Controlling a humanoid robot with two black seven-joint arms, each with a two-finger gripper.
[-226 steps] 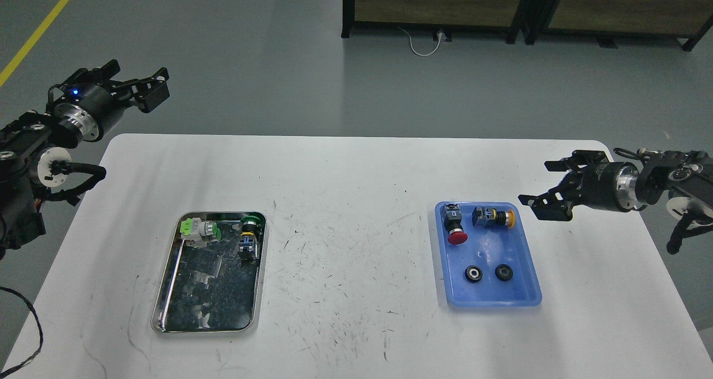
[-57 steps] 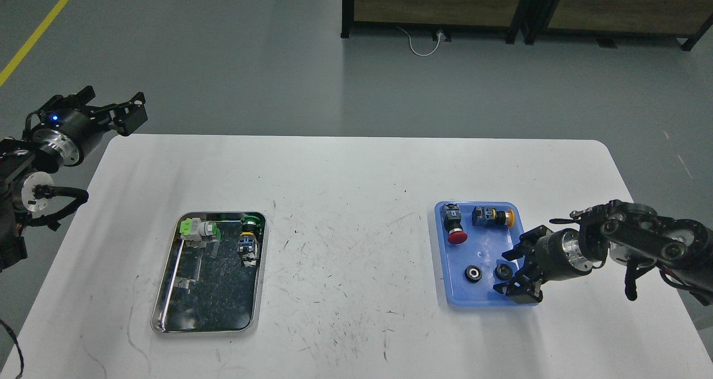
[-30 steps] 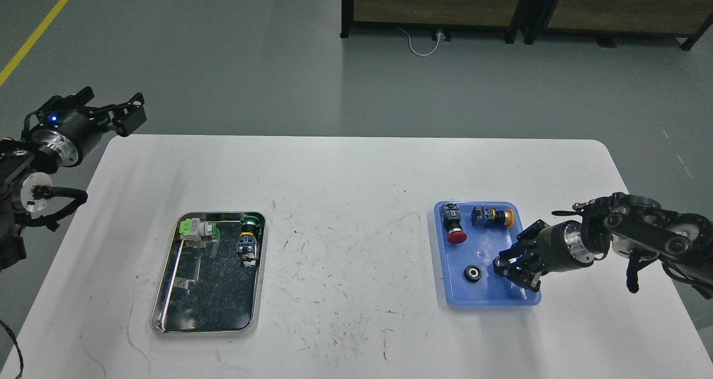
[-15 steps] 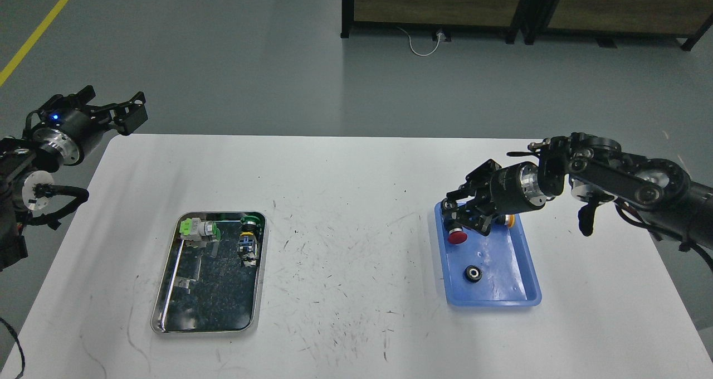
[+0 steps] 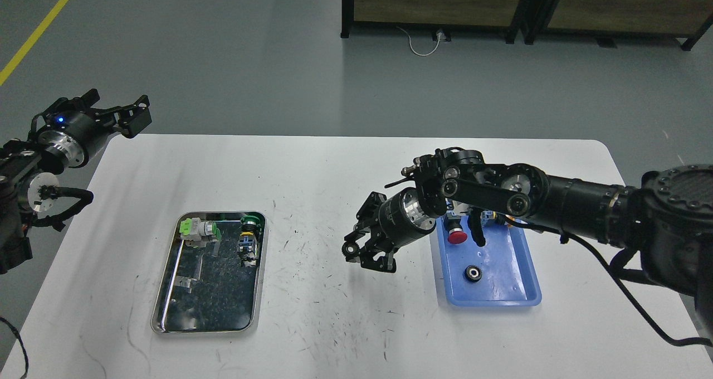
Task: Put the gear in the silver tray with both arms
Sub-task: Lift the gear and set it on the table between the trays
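Observation:
My right arm reaches left across the table, and its gripper (image 5: 363, 252) hovers over the table's middle, between the two trays. It is shut on a small black gear (image 5: 350, 249) that shows as a round ring at its fingertips. A second black gear (image 5: 473, 273) lies in the blue plastic tray (image 5: 509, 287). The silver tray (image 5: 214, 298) lies at the front left, well left of the right gripper. My left gripper (image 5: 120, 108) is open and empty above the table's back left corner.
The silver tray holds two push-button switches (image 5: 200, 229) (image 5: 249, 239) at its far end. The blue tray holds a red mushroom button (image 5: 457, 236), partly behind my right arm. Cabinets stand on the floor beyond the table.
The right gripper came down on one gear in the blue tray, closed on it, lifted it and carried it left, out of the tray to the table's middle. The left arm barely moved.

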